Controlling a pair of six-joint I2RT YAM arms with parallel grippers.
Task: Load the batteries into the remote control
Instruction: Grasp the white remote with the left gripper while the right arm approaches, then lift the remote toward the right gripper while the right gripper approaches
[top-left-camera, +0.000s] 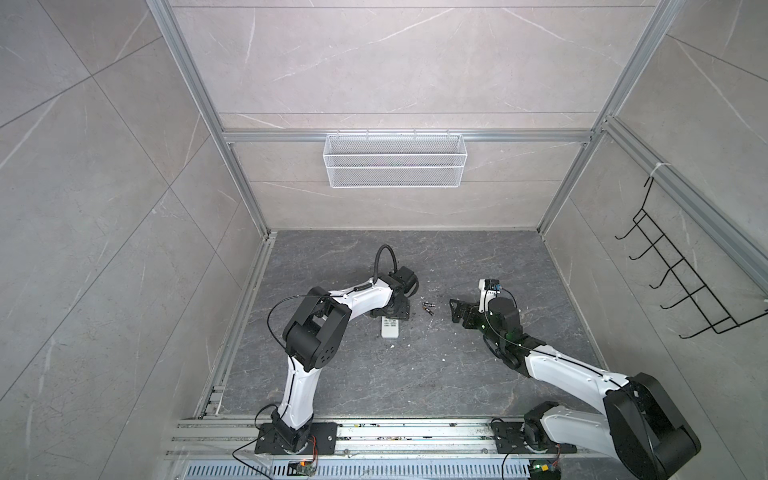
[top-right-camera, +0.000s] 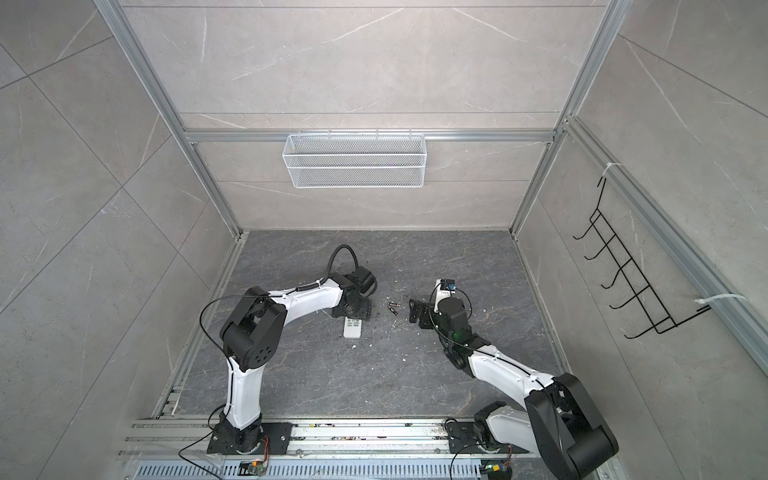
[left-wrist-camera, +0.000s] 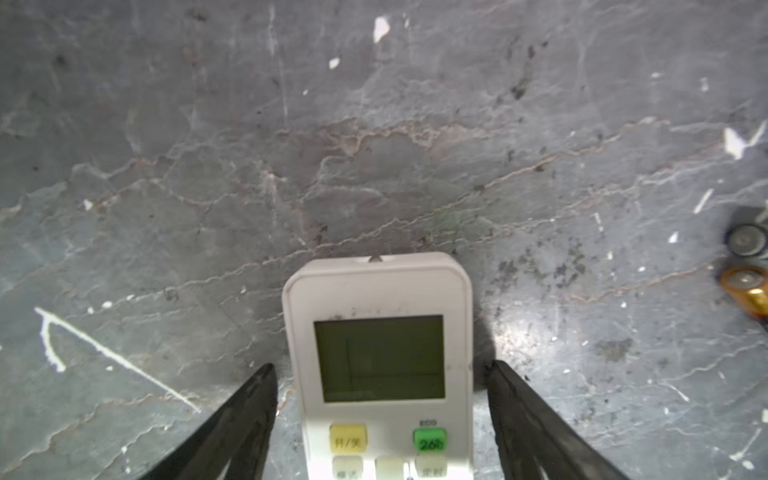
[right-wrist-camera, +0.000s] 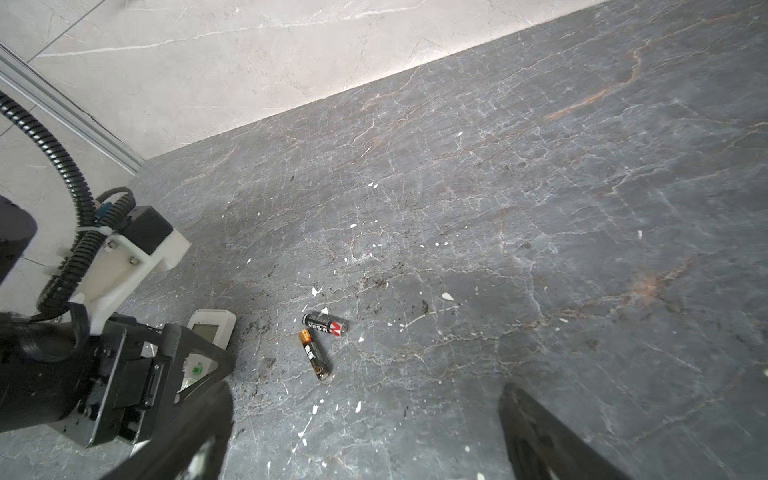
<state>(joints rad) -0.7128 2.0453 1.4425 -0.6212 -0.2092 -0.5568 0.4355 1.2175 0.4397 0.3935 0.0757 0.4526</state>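
While the left gripper (left-wrist-camera: 380, 370) straddles the remote (left-wrist-camera: 376, 291), its fingers (left-wrist-camera: 257, 399) stand a slim gap off either long edge, so nothing is gripped. The remote lies flat on the table (left-wrist-camera: 166, 208), display up, its long axis running along the fingers and out past their tips. The battery bay is probably underneath, so I judge a pinch across the width and a flip come next. Both batteries (right-wrist-camera: 314, 353) lie loose just ahead of the right gripper (right-wrist-camera: 365, 388), whose fingers are spread wide and empty. They sit angled to each other, nearly touching, and the right arm is better placed for them.
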